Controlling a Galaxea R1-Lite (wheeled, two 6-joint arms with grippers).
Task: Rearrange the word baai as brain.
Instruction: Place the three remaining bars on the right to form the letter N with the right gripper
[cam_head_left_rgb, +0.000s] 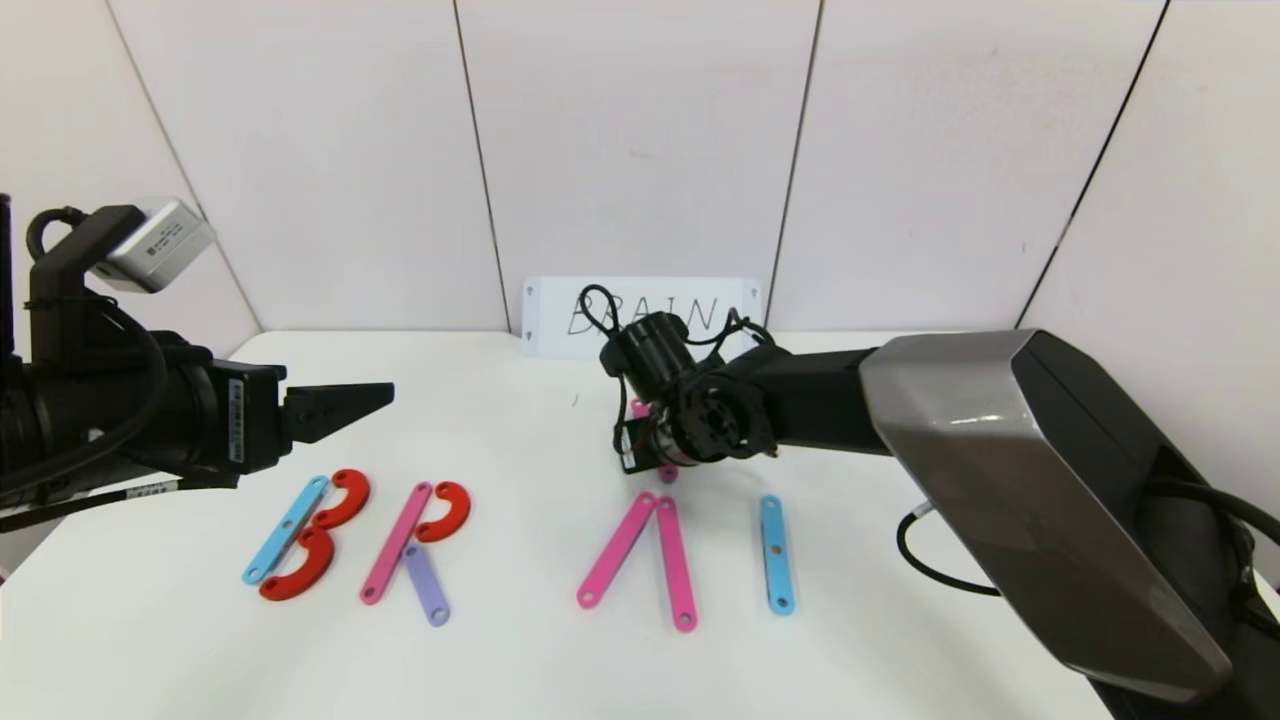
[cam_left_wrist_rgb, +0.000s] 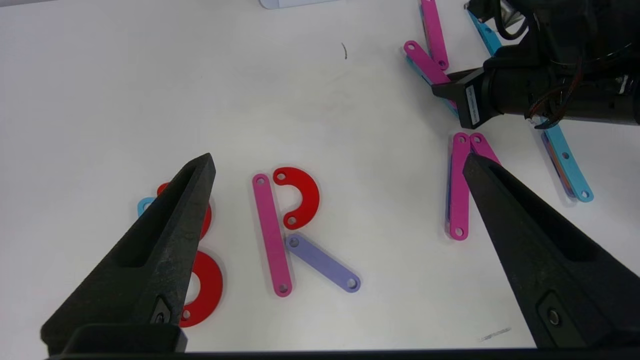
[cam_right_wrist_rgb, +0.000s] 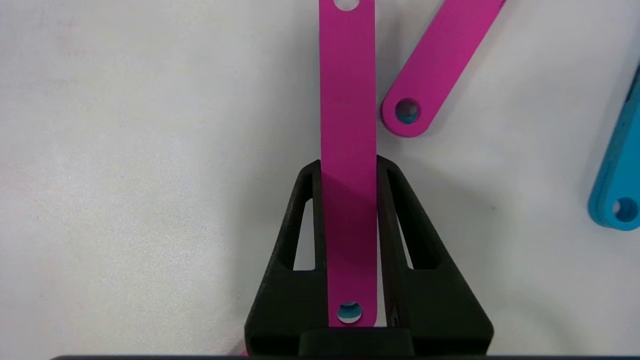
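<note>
The word lies along the front of the white table (cam_head_left_rgb: 520, 660). At the left, a light-blue strip (cam_head_left_rgb: 285, 529) and two red arcs (cam_head_left_rgb: 345, 497) form a B. A pink strip (cam_head_left_rgb: 396, 542), a red arc (cam_head_left_rgb: 447, 512) and a purple strip (cam_head_left_rgb: 426, 585) form an R. Two pink strips (cam_head_left_rgb: 618, 549) meet at the top like an A, with a light-blue strip (cam_head_left_rgb: 776, 553) to their right. My right gripper (cam_right_wrist_rgb: 348, 165) is low, just behind the A, shut on a pink strip (cam_right_wrist_rgb: 347, 100). My left gripper (cam_left_wrist_rgb: 337, 160) is open and empty, above the B and R.
A white card (cam_head_left_rgb: 556, 300) with handwritten BRAIN leans on the back wall. Behind the A lie another pink strip (cam_right_wrist_rgb: 440, 60) and a light-blue strip (cam_right_wrist_rgb: 617, 165), beside the right gripper. The right arm (cam_head_left_rgb: 1000, 450) reaches in from the right.
</note>
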